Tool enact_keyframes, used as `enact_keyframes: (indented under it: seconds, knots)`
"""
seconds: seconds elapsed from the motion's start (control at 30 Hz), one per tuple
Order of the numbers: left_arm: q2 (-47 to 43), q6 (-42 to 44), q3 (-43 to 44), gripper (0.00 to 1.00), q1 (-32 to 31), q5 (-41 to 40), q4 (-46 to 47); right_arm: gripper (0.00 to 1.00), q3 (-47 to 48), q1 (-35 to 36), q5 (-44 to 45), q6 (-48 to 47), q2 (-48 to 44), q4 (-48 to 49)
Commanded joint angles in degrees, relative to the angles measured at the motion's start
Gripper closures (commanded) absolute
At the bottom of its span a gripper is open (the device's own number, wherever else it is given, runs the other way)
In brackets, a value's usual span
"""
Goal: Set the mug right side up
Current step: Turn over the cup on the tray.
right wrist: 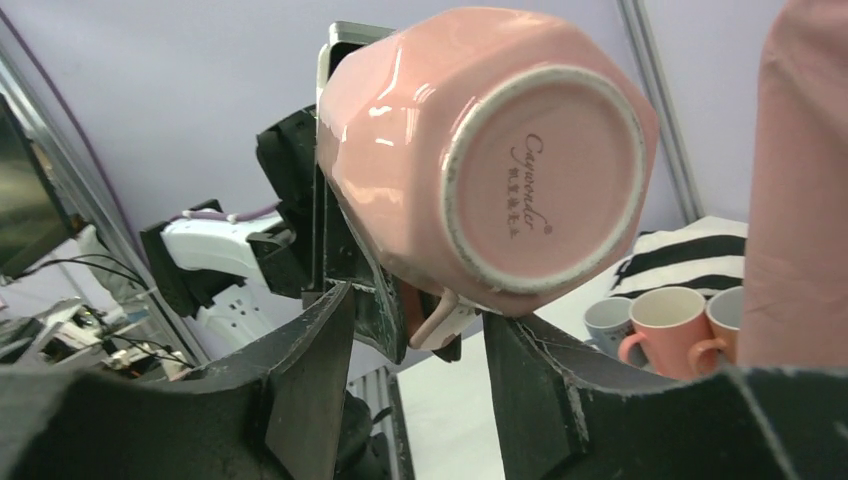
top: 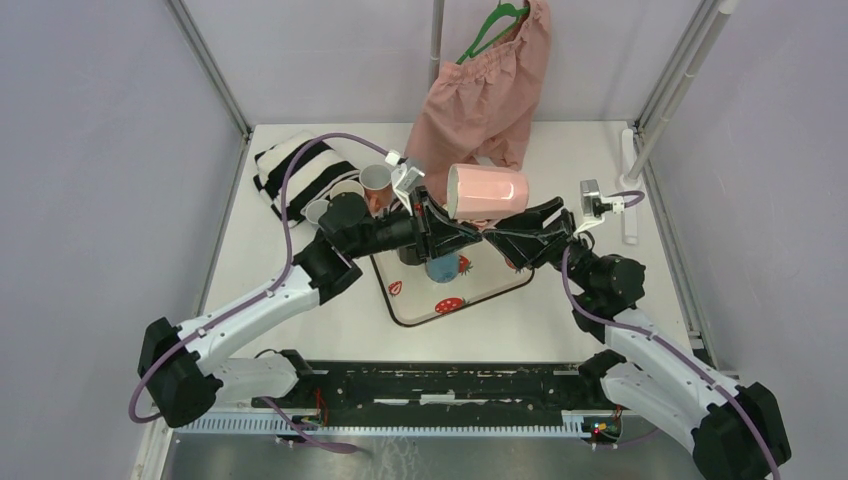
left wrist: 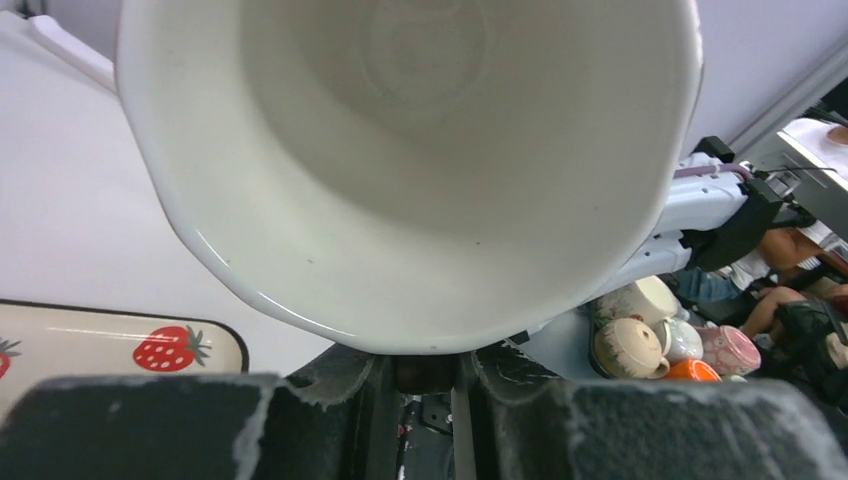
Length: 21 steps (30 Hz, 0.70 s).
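Mug, pink outside and white inside, lies on its side in the air above the far edge of the tray. Its mouth faces the left arm and its stamped base faces the right arm. Nothing is in it; the left wrist view looks straight into a bare white bowl. On the tray, under the two wrists, stands a teal cup, and I cannot see what it holds. Left of the tray, more cups stand upright beside a striped cloth. A pink garment hangs beyond the tray.

The left gripper is clenched on the mug's handle, below the rim. Its arm reaches up and right across the tray's far-left corner. The right gripper has its fingers spread apart under the mug, with the handle hanging between them and neither finger plainly touching it. Its arm bends in from the tray's right side, and the wrist points left toward the other gripper.
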Motion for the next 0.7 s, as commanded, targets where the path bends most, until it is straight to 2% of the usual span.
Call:
enact_keyframes:
  seconds: [0.0, 0.17, 0.37, 0.67]
  knots:
    - [-4.1, 5.2, 2.5, 0.98, 0.2, -6.4, -0.8, 0.43, 0.1, 0.2, 1.2, -5.8, -2.7, -1.9]
    - [-6.4, 8.8, 2.8, 0.98, 0.2, -11.9, -5.5, 0.36, -1.4, 0.3, 3.3, -10.7, -5.1, -8.8]
    - [-9.5, 12.5, 3.2, 0.98, 0.2, -20.0, -13.4, 0.35, -2.5, 0.3, 5.4, -16.3, -7.9, -17.5]
    - [-15.2, 15.9, 1.9, 0.98, 0.2, -34.4, -25.1, 0.34, -3.4, 0.2, 7.1, -18.8, -8.7, -21.1]
